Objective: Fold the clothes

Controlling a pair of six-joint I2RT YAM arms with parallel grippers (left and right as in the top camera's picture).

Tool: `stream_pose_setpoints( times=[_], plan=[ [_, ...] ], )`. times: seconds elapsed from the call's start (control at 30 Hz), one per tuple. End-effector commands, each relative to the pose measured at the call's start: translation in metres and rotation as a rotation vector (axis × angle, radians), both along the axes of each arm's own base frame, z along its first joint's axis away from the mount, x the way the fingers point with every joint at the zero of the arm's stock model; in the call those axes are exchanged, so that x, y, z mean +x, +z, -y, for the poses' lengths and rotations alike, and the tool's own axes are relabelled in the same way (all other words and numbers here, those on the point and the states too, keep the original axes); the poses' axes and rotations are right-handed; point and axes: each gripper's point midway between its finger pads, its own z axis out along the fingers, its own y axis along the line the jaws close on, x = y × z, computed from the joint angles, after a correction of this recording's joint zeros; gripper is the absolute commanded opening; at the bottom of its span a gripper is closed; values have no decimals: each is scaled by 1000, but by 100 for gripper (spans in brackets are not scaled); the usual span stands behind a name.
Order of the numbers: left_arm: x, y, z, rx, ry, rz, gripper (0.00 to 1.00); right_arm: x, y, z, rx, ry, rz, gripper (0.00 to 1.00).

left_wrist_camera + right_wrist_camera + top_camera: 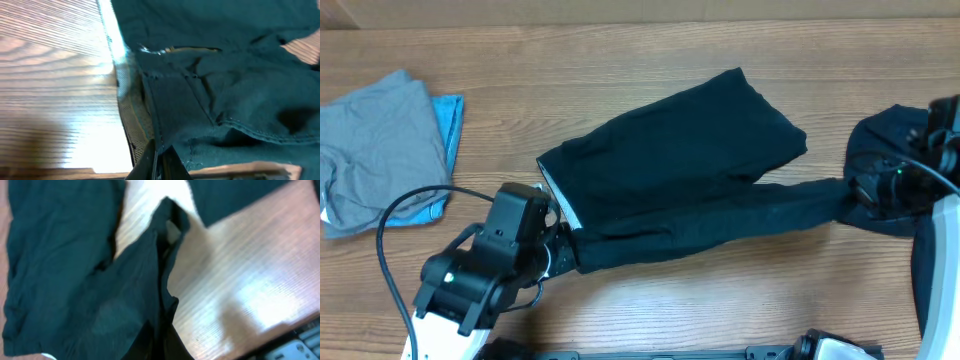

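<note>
**Both jaws clenched on the black pants, one leg drawn out between them**

The left gripper has its fingers pressed together on a fold of the thin, soft black pants, pinching the cloth at the waist end. Just ahead of those jaws, seam stitching and a pale strip along the waist edge show. To their left lies the bare wooden table.

The right gripper is likewise clamped tight. A narrow bunch of the same dark fabric is gathered into its tips and spreads out ahead and to the left of them. Pale wood shows to the right of the jaws.

From overhead, the left jaws sit at the near-left corner of the pants and the right jaws at the end of the nearer leg. That leg runs as a narrow band between the two grippers. The other leg lies flat and wide beyond that band, angled toward the table's far edge.

Around and behind the right jaws sits a rumpled dark heap of cloth. Whether it belongs to the pants or is a separate piece cannot be told.

Well apart, beyond the left jaws toward the far-left corner, a crumpled grey garment lies over a light-blue piece, whose edge peeks out on its right.
</note>
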Motion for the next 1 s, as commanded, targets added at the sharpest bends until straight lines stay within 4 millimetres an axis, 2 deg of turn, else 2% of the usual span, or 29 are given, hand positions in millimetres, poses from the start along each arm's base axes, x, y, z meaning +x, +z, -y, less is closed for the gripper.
stream_pose_setpoints(
  times=[0.0,0.1,0.3,0.4,0.67,0.8,0.87,0.97],
  plan=[
    [17,5,-14,86,64,41,4,20,14,-13,-49,97,78,4],
    [28,12,-18,103,90,88,4,35,12,-16,-88,129,102,4],
    [56,53,-43,171,211,254,4,68,10,-20,-102,155,175,4],
    [65,63,-49,171,241,300,4,82,12,-22,-110,164,216,4],
    [86,60,-54,217,270,316,4,117,22,-27,-131,185,341,4],
    [95,46,-58,272,282,279,4,126,14,-27,-129,186,331,4],
    [101,38,-63,319,294,256,4,132,3,-29,-110,193,312,4],
    [106,34,-71,378,318,253,4,142,-4,-32,-89,204,316,4]
  ],
)
